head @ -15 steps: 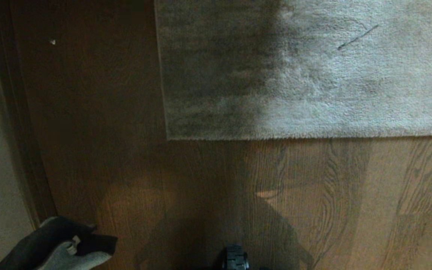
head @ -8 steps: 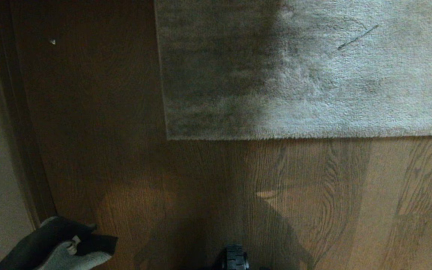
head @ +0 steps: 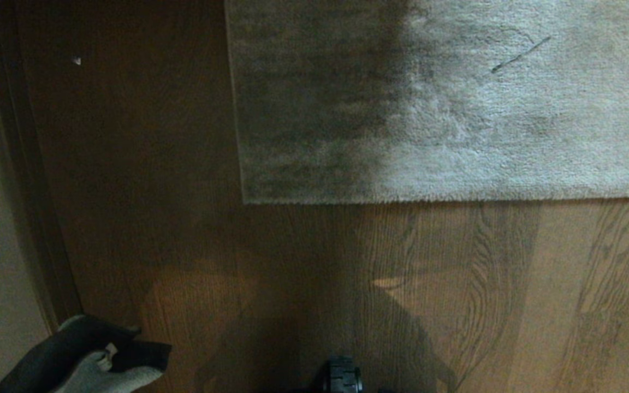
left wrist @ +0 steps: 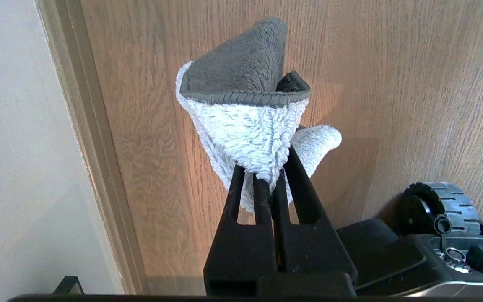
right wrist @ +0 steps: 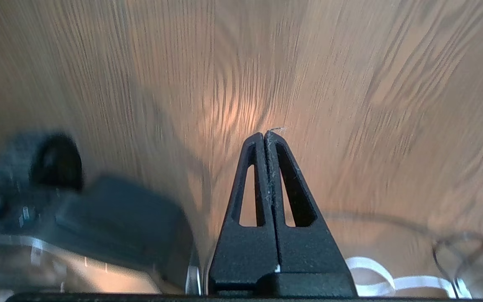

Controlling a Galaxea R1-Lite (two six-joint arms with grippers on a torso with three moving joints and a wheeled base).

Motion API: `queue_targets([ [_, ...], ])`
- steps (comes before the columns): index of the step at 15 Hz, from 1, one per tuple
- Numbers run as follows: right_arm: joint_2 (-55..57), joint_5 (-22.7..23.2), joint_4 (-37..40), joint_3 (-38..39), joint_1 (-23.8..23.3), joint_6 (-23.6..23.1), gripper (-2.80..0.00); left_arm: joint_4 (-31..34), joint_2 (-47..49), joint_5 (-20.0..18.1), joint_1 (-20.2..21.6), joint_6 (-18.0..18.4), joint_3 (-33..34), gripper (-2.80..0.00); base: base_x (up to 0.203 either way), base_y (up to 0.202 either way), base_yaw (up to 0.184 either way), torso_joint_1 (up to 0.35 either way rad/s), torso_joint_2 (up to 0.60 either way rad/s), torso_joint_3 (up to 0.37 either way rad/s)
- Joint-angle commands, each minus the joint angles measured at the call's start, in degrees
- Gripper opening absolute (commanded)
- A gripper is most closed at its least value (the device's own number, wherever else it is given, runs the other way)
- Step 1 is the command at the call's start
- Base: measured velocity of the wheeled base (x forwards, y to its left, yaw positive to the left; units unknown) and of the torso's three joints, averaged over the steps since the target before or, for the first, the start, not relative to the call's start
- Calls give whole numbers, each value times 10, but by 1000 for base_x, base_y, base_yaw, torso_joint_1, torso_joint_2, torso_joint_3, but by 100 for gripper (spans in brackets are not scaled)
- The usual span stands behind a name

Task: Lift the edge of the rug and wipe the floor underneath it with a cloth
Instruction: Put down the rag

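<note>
pinching the cloth, left tool hangs above floor.

rug edge: lying flat, corner squared on the planks
floor: showing brown wavy grain
cloth: hanging bunched, grey and white

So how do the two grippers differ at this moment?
The left gripper is shut on the cloth, held above the floor near the baseboard; the right gripper is shut on nothing. The left one's cloth shows in the head view's lower left corner; the right is outside that view. Both are black and point at bare floor.
</note>
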Motion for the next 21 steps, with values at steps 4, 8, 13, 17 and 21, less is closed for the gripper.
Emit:
queue_targets([
  [4,-121,2,6,0,-2,26,-280,0,0,0,0,0,0,-280,0,0,0,0,0,0],
  [8,-121,0,6,0,-2,46,-280,0,0,0,0,0,0,-280,0,0,0,0,0,0],
  [13,-121,0,6,0,-2,46,-280,0,0,0,0,0,0,-280,0,0,0,0,0,0],
  [17,-121,0,6,0,-2,46,-280,0,0,0,0,-3,0,-280,0,0,0,0,0,0],
  [21,-121,0,6,0,-2,46,-280,0,0,0,0,-2,0,-280,0,0,0,0,0,0],
])
